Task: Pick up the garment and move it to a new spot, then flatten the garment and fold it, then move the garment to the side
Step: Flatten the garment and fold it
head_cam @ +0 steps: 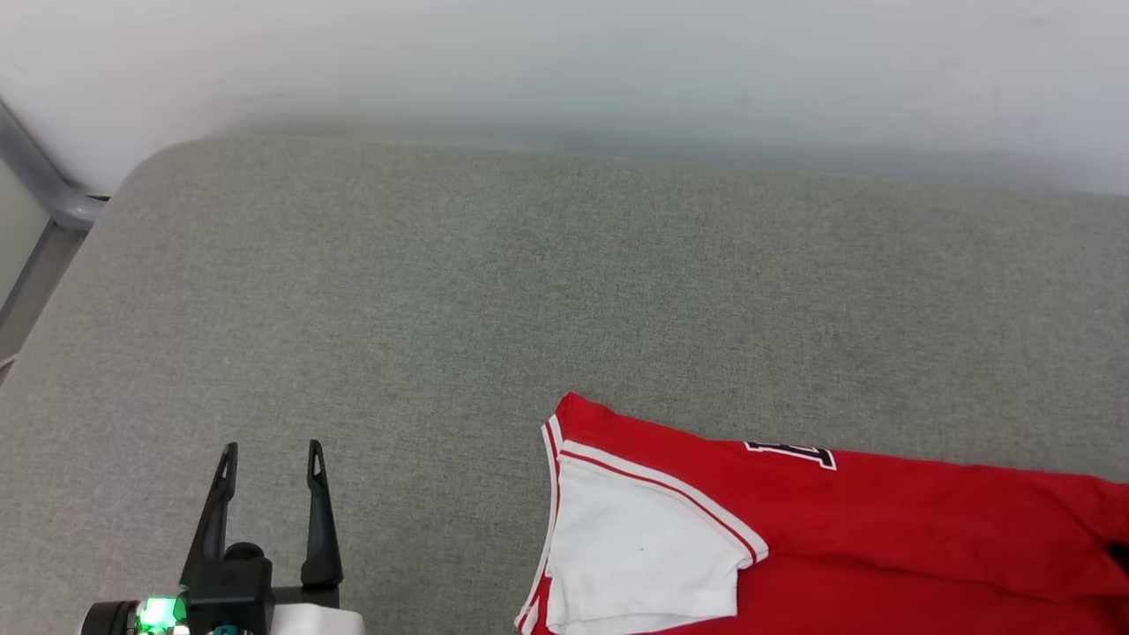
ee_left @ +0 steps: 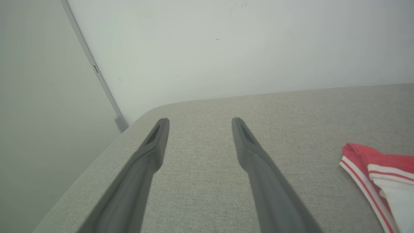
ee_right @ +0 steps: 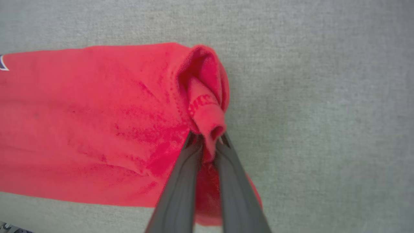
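Note:
The garment (head_cam: 882, 529), a red jersey T-shirt with a white sleeve and striped trim, lies at the lower right of the grey cushioned surface (head_cam: 494, 291). A dark white-outlined print peeks out on its top. In the right wrist view my right gripper (ee_right: 208, 139) is shut on a bunched red fold at the edge of the garment (ee_right: 97, 123), and the cloth rises into a small peak between the fingers. My left gripper (head_cam: 272, 460) hovers open over bare fabric to the left of the shirt. The left wrist view shows that gripper (ee_left: 200, 124) with the garment's sleeve corner (ee_left: 375, 168) at the right edge.
A pale wall (head_cam: 564, 70) runs along the far edge of the surface. A grey metal frame bar (head_cam: 44, 194) stands at the far left corner, where the surface's rounded left edge falls away.

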